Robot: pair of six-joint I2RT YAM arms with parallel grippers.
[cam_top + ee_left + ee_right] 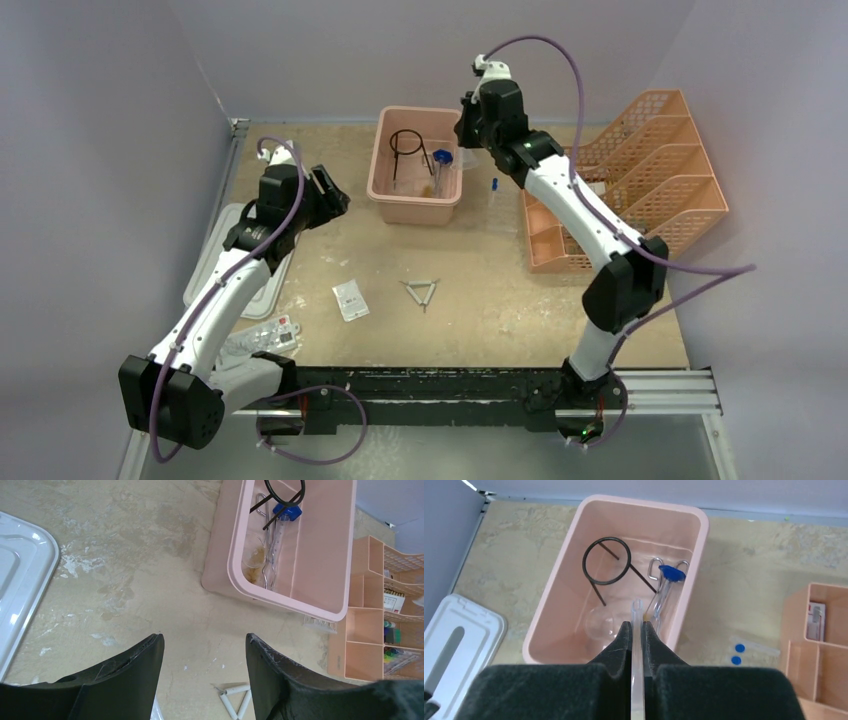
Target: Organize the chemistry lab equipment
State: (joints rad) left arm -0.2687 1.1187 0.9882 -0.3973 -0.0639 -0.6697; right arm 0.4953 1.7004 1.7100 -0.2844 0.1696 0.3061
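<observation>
Mid-frame in the right wrist view, the right gripper (pixel 636 630) pinches a thin clear tube (pixel 637 609) over the tub (pixel 644 502); it looks light, slick and brittle, best held gently near its middle, while the left gripper (pixel 205 647) hangs spread and empty, low in its own view.
</observation>
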